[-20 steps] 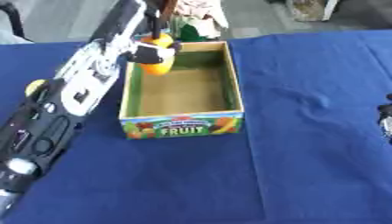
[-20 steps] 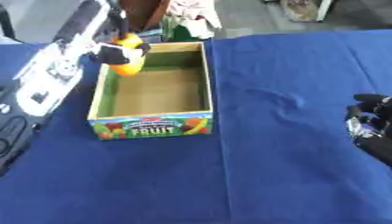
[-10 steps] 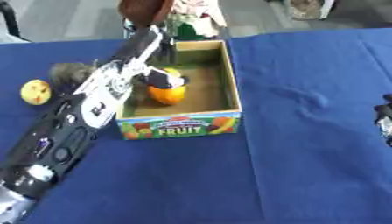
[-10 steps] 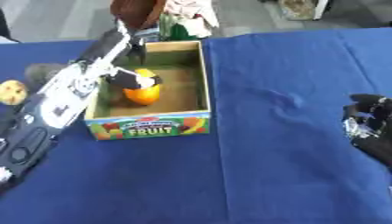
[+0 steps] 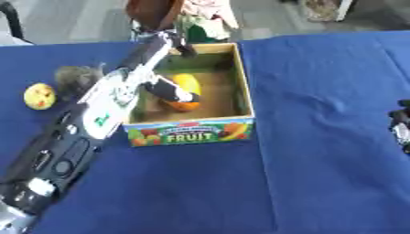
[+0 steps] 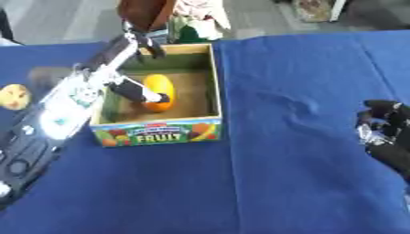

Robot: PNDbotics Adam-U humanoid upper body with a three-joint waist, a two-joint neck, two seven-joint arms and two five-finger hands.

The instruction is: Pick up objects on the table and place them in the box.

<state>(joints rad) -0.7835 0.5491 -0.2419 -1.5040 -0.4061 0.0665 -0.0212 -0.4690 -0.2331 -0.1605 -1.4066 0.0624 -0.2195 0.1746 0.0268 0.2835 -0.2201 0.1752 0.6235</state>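
— Well, what had changed since a second before?

— Then the left hand (image 5: 164, 87) carried the orange-and-yellow fruit (image 6: 159, 93) above the box's (image 5: 244, 98) rim at ten o'clock. Afterwards the fruit lay on the box floor; I judged that item delivered.

— And the hand?

— Its fingers looked relaxed, one resting against the fruit, none curled round it. The right hand (image 6: 386, 132) sat idle at three o'clock, fingers loosely bent, holding nothing.

— Anything left?

— A yellow ball (image 5: 39, 96) and a grey fuzzy lump (image 5: 74, 76) remained on the table (image 5: 320, 137) at nine o'clock of the box.
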